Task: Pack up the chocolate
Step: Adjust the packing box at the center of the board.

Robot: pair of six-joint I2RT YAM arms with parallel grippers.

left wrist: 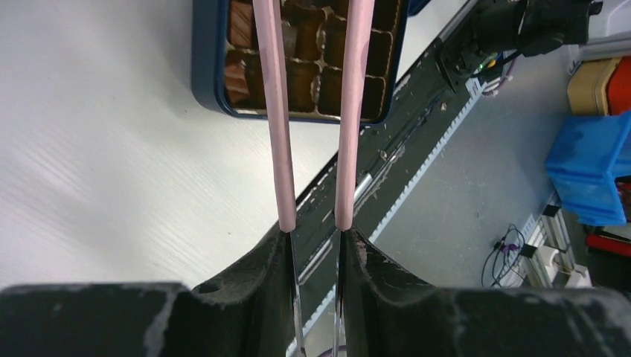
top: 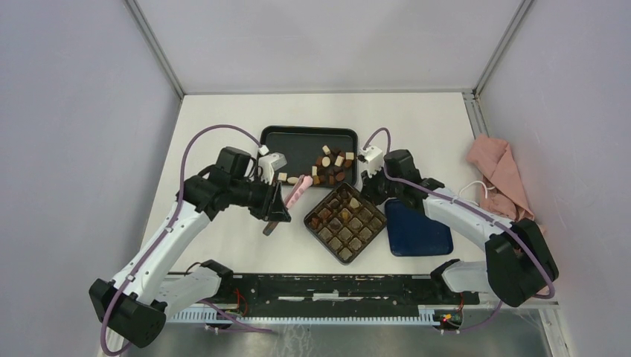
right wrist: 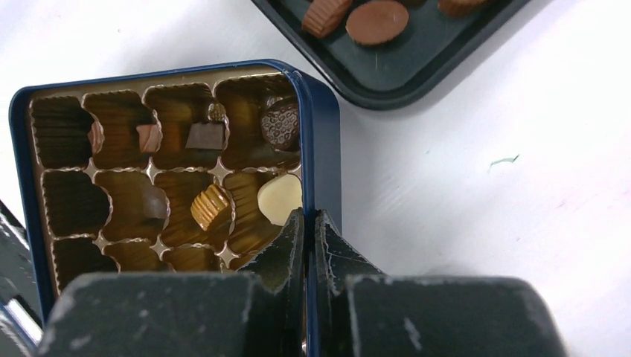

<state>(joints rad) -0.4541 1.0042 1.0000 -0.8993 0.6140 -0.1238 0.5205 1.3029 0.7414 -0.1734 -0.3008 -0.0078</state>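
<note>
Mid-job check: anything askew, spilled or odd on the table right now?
No spill visible. The box sits turned diagonally to the tray, its wall pinched by the right gripper. Several chocolates inside lie tilted. Pink cloth crumpled at right edge.

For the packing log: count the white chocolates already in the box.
1. The white chocolate lies in a compartment at the box rim, beside the right pincer clamping that rim; the pincer may hide others.

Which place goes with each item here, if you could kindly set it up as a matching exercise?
1 pink tweezers
2 pink cloth
3 blue lid
4 black tray

a by the right wall
b in the left pincer
c right of the box
d beyond the box, holding loose chocolate

Pairs: 1-b, 2-a, 3-c, 4-d
</note>
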